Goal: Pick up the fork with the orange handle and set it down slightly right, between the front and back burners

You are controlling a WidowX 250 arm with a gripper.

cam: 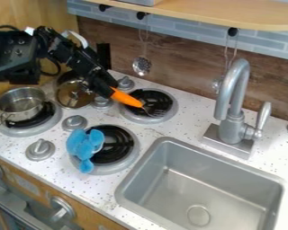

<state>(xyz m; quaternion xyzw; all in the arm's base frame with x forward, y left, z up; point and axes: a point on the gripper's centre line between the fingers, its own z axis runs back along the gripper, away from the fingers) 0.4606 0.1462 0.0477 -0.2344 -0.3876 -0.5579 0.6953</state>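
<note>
**Fork (127,99) in grasp, slanting down over the rear right burner (174,108)**

Gripping the fork by the end of its orange handle with the black gripper (110,92), closing narrowly around it. Pointing the metal tines down to the right, over the dark coils; not showing clearly whether touching them. Judging by this, having the grasp done and the release not done.

Hanging close around the gripper, finding two stove knobs: one (125,83) just behind, another (102,103) just below, both crowding the space there. Sitting to the left, a metal-rimmed lid (74,95), partly behind the arm, leaving little room on that side. Farther left, resting a metal saucepan (21,103) on the left burner (29,131).

Toward the front, lying across the left edge of the front burner (132,155), a blue lobed toy (84,146), well apart from the fork. Flanking it, two more knobs, upper (74,122) and lower (40,149). Dangling from the shelf behind, a slotted ladle (141,66). Off to the right, standing beyond the sink (188,195), a grey faucet (231,123), well clear of the fork.
</note>
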